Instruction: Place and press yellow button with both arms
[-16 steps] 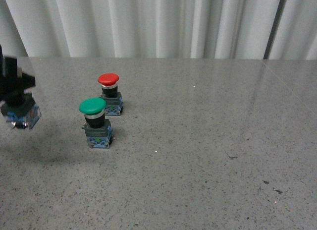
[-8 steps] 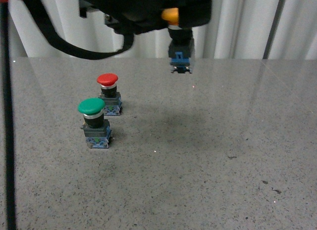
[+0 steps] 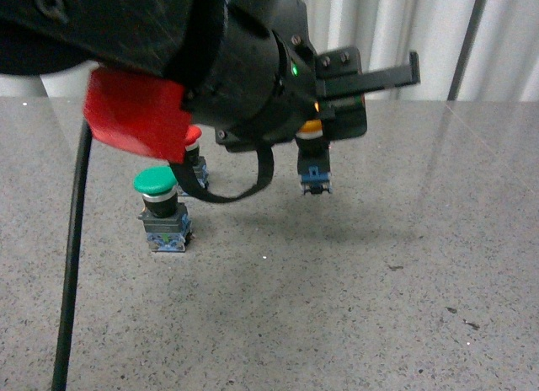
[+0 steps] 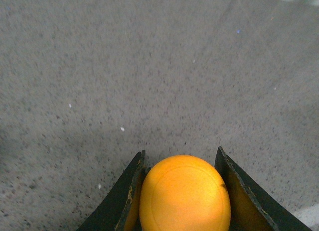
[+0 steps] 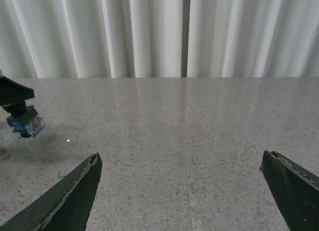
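My left arm fills the upper left of the front view. Its gripper [image 3: 313, 147] is shut on the yellow button [image 3: 312, 159], held upright above the table's middle, with the blue base hanging clear of the surface. In the left wrist view the yellow cap [image 4: 185, 193] sits tight between the two black fingers [image 4: 130, 191]. My right gripper [image 5: 182, 191] is open and empty, its fingers wide apart over bare table. In the right wrist view the button's blue base [image 5: 26, 124] shows far off, still in the air.
A green-capped switch [image 3: 162, 207] stands on the grey speckled table [image 3: 379, 281] at the left. A red-capped switch [image 3: 194, 159] stands behind it, mostly hidden by my left arm. A black cable [image 3: 72, 265] hangs at the left. White curtains [image 3: 438, 45] hang behind the table.
My left arm has swung from the far left to the table's middle with the yellow button, then come lower and closer to the camera, now covering the red-capped switch.
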You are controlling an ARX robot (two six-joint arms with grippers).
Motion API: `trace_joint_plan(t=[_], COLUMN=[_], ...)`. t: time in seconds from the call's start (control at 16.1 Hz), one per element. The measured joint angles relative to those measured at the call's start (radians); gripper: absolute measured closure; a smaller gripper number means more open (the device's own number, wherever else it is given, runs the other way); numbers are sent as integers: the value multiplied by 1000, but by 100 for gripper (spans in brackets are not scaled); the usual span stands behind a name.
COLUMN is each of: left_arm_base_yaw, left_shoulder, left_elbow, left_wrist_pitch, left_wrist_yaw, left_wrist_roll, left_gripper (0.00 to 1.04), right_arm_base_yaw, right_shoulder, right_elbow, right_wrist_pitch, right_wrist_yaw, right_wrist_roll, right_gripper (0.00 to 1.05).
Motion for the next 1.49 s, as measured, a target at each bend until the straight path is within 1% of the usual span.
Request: trace_joint_plan(t=[0.12,0.25,0.37,0.5,0.62,0.87,0.93,1.0,1.06,1.25,1.37,1.49], left_arm_base_yaw=[-51,-66,-66,-66,-66,-66,-65,-64,-63,-53,-40,-16], left_shoulder=[98,120,121,121,121,121,121,121,119,38,-98,-247], left_elbow=[68,76,77,77,77,77,77,77,75,50,2,-75], left_wrist_pitch=[-2,-36,-30,-29,-26,-22,-18,-16,-3,40,106,138], left_wrist_yaw=[-33,-79,-86,-86,-87,-91,-90,-91,-91,-100,-120,-134], left_wrist_roll=[-39,-41,-41,-41,-41,-41,-41,-41,-40,-14,80,200], left_gripper=[68,68,50,47,38,24,18,16,8,7,7,7], right_arm_base_yaw=[0,0,0,0,0,0,0,0,0,0,0,0], right_shoulder=[0,0,0,0,0,0,0,0,0,0,0,0], right_elbow=[0,0,0,0,0,0,0,0,0,0,0,0], right_wrist_pitch=[0,0,0,0,0,0,0,0,0,0,0,0], right_wrist_yaw=[0,0,0,0,0,0,0,0,0,0,0,0], right_wrist_roll=[0,0,0,0,0,0,0,0,0,0,0,0], right_gripper=[7,7,7,7,7,7,7,7,7,7,7,7])
